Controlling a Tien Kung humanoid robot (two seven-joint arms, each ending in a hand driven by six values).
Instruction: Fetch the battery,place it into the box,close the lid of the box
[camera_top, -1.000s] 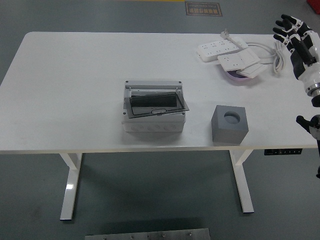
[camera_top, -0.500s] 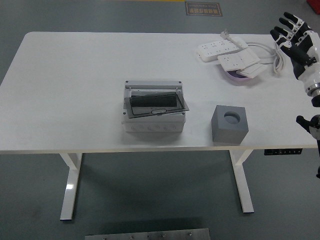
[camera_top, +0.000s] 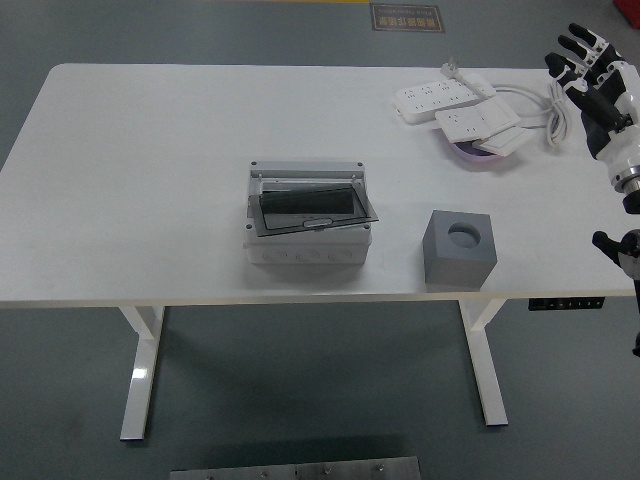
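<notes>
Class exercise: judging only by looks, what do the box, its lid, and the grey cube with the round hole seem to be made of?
The box looks like moulded light-grey plastic: matte walls, corner screws. Its lid seems tinted, see-through plastic, dark and glossy. The grey cube looks matte and uniform, perhaps foam or printed plastic; the picture leaves that open.

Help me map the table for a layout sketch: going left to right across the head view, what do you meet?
Box with its dark lid → grey cube → power strips → right hand, fingers spread, at the right edge.
</notes>
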